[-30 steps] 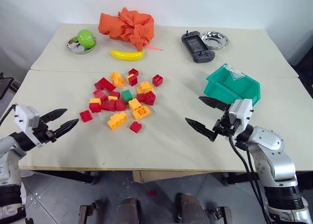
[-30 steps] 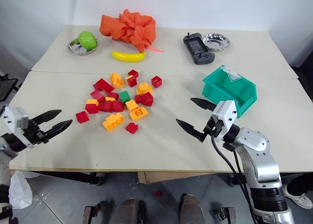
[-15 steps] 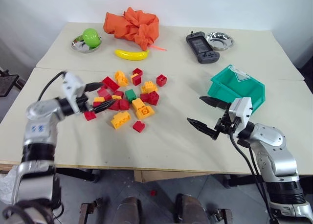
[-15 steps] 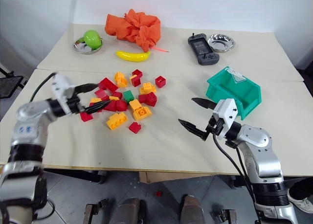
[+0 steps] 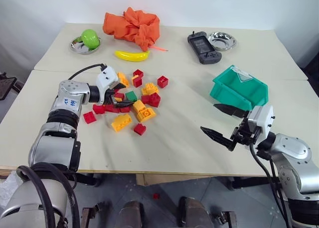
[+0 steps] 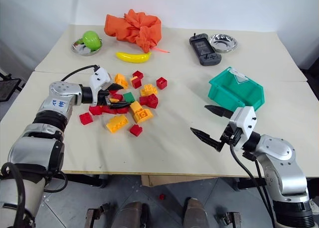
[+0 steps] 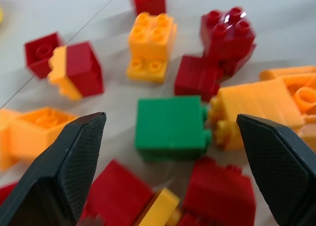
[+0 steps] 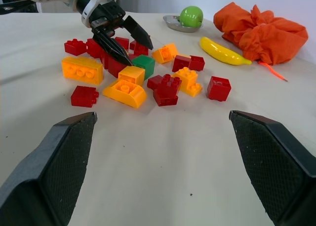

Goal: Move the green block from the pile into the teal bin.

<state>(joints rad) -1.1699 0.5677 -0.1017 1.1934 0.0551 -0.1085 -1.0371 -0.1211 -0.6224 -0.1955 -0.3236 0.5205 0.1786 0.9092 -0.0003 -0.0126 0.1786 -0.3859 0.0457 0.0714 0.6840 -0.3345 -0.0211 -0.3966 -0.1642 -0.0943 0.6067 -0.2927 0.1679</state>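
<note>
Left tool (image 7: 170,152) lined up on the green brick

Spread wide, empty, it straddles the small dark green studded plastic block (image 7: 171,128) for a pinch; right tool (image 5: 225,124) waits released beside the teal plastic bin (image 5: 240,90) near the table's right edge.

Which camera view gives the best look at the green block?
The left wrist view: the green block lies large between the open left end effector fingers. The head views and right wrist view show it small among the pile.

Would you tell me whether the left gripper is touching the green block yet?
Apart. In the left wrist view the left gripper is open, and bare table or a yellow-orange block shows between each fingertip and the green block lying between them.
</note>
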